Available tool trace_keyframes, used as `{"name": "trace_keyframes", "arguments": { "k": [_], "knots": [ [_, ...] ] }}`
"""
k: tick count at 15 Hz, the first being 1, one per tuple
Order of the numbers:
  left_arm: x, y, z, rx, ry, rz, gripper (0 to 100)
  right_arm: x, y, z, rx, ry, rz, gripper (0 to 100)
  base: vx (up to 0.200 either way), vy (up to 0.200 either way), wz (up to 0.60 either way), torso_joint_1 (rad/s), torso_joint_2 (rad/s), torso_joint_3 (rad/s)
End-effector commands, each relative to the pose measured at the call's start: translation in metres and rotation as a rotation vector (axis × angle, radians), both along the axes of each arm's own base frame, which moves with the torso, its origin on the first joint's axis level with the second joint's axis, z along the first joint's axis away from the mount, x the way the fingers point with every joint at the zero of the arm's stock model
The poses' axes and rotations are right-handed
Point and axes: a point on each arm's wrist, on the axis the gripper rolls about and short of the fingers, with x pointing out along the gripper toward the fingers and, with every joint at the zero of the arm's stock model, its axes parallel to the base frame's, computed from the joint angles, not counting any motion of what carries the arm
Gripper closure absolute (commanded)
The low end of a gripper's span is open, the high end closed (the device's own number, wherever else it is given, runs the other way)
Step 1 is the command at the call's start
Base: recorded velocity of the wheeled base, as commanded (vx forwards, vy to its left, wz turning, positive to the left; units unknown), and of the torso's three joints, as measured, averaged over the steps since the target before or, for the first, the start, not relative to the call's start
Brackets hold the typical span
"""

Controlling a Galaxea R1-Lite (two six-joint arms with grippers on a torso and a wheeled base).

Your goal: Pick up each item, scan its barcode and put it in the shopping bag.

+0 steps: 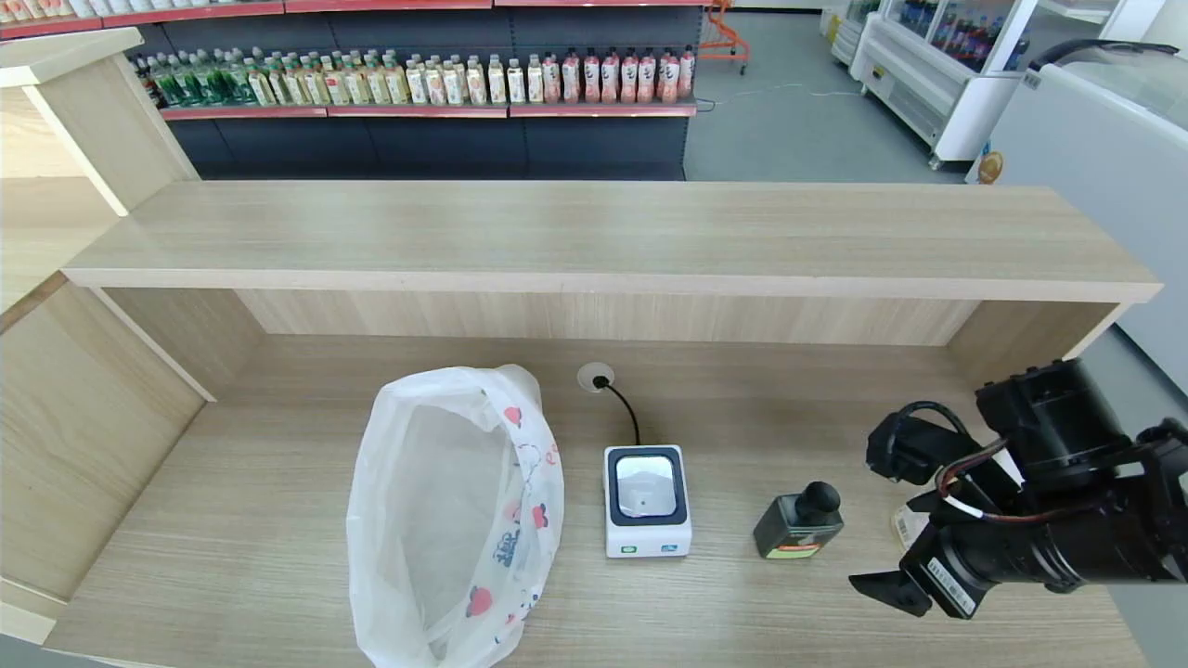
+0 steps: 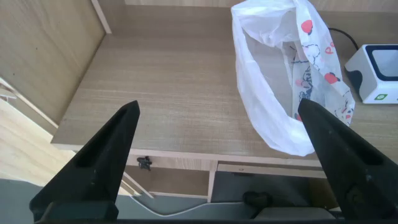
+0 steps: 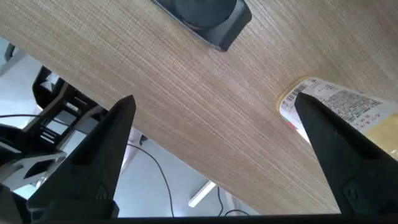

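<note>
A white plastic shopping bag (image 1: 455, 520) with red prints stands open on the wooden counter, also seen as the bag (image 2: 280, 81). Right of it sits the white barcode scanner (image 1: 647, 499). A dark bottle (image 1: 798, 524) with a black cap lies further right, its cap end showing as the bottle (image 3: 202, 15). A pale yellow item with a printed label (image 3: 339, 106) lies beside it, mostly hidden in the head view as the item (image 1: 905, 524). My right gripper (image 3: 217, 155) hovers open over the counter's front edge by that item. My left gripper (image 2: 217, 162) hangs open near the bag, holding nothing.
A raised wooden ledge (image 1: 603, 241) runs along the back of the counter, and a side wall (image 1: 83, 436) closes the left. The scanner's cable (image 1: 624, 404) leads to a hole in the counter. Bare counter (image 2: 161, 93) lies left of the bag.
</note>
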Motion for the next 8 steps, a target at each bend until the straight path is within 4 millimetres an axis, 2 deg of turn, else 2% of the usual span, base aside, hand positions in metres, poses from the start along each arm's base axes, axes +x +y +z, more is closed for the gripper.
{"name": "trace_keyframes", "arguments": {
  "k": [1, 8],
  "knots": [
    [0.000, 0.000, 0.000, 0.000, -0.001, 0.001, 0, 0.016, 0.007, -0.017, -0.007, 0.023, 0.006, 0, 0.000, 0.000, 0.00, 0.000, 0.00, 0.000],
    [0.000, 0.000, 0.000, -0.001, -0.001, 0.001, 0, 0.040, 0.027, -0.037, 0.082, 0.002, 0.118, 0, 0.000, 0.000, 0.00, 0.000, 0.00, 0.000]
  ]
}}
